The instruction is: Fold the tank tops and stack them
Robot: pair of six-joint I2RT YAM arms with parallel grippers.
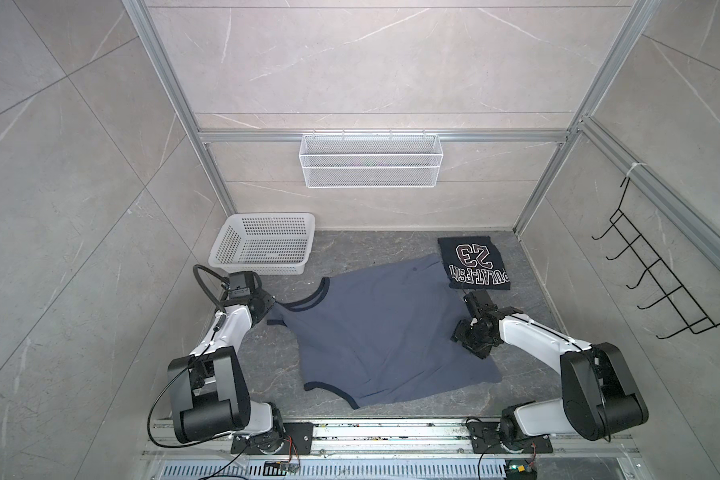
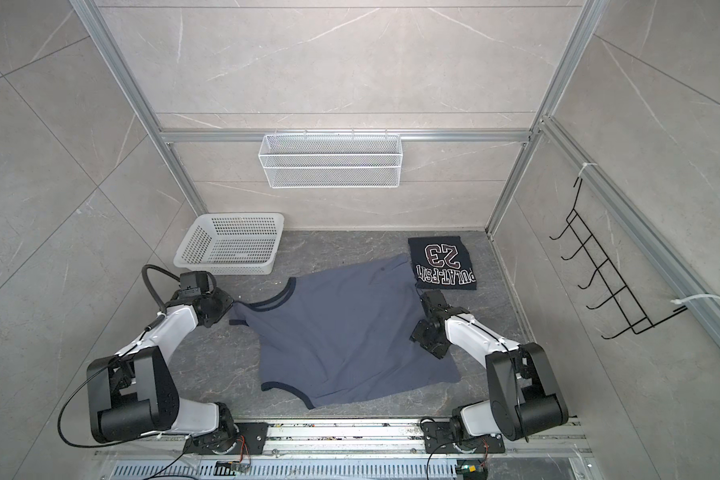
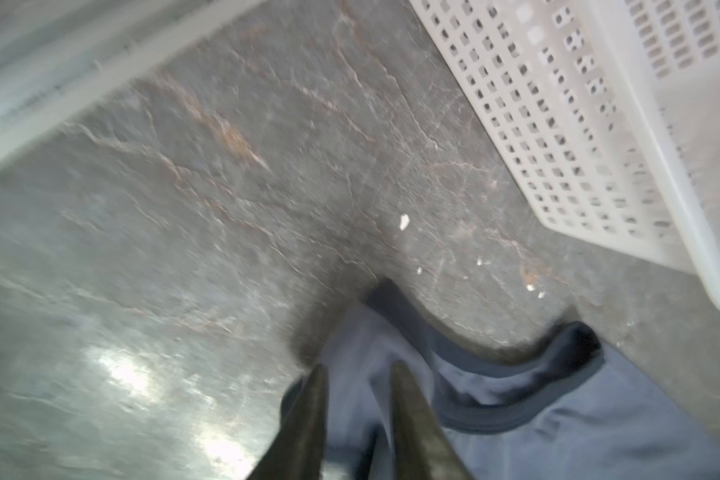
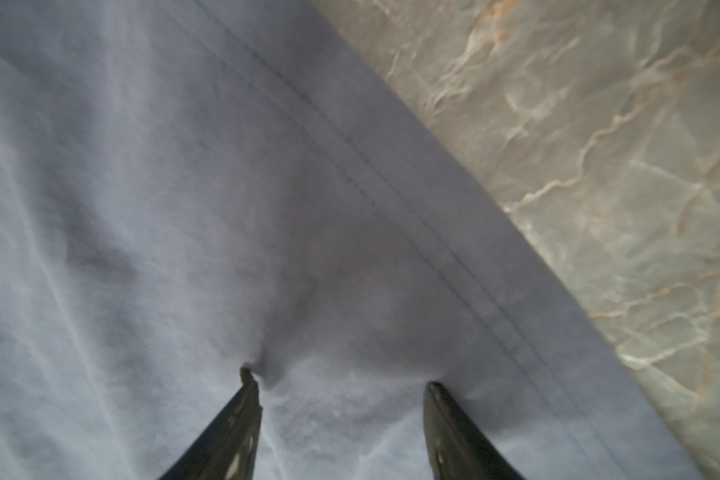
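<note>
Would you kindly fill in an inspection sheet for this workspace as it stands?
Surface: dark marbled tabletop, small white flecks near the basket.
Job's things: blue-grey tank top spread unfolded mid-table; dark "23" tank top folded, far right.
Clutter: white plastic basket, far left.
Hands: left hand open over a shoulder strap; right hand open, fingertips on the blue-grey cloth near its hem.
Cables: black cable looping off the left arm.
Surroundings: mesh shelf on the back rail; black hook rack on the right wall.
</note>
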